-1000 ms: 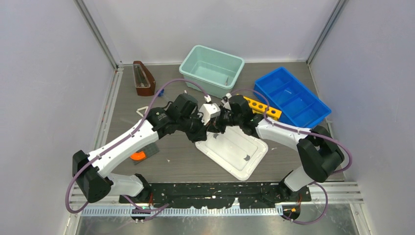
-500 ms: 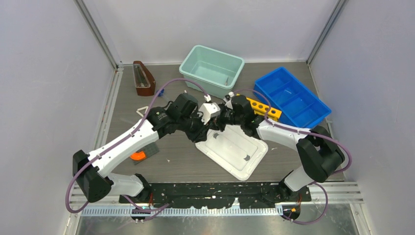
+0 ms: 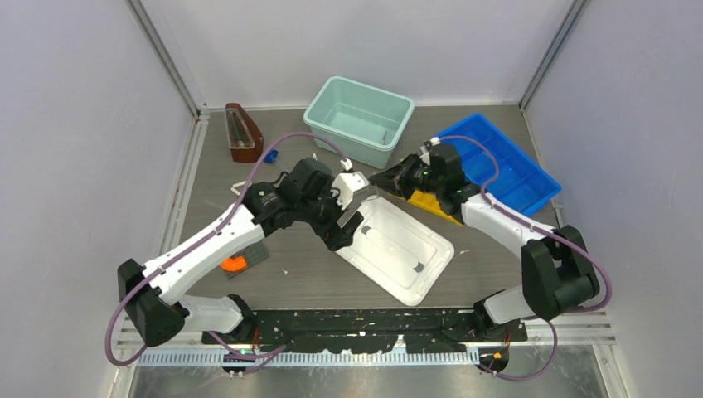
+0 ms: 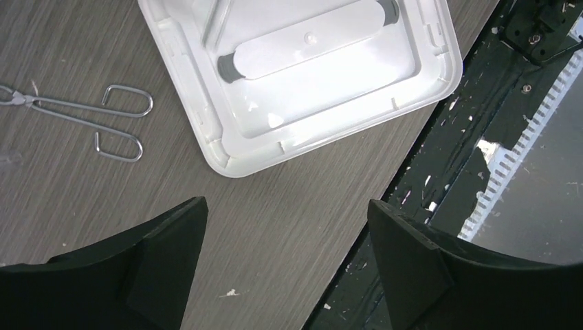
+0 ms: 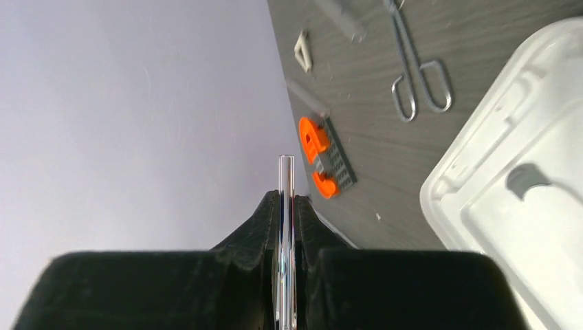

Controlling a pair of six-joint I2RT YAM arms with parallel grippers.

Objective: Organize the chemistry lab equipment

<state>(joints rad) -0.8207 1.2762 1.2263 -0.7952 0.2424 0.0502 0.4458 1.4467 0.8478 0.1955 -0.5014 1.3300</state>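
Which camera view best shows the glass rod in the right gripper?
The right wrist view: the glass rod sticks out clearly between the closed fingers of the right gripper. In the top view it is too small to see. The left wrist view does not show it.

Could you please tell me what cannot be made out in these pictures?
Glass rod: lower end, right wrist view, hidden inside the shut right gripper.
Wire tongs: tips, left wrist view, cut off by the left edge.
Yellow rack: mostly covered by the right arm, top view.
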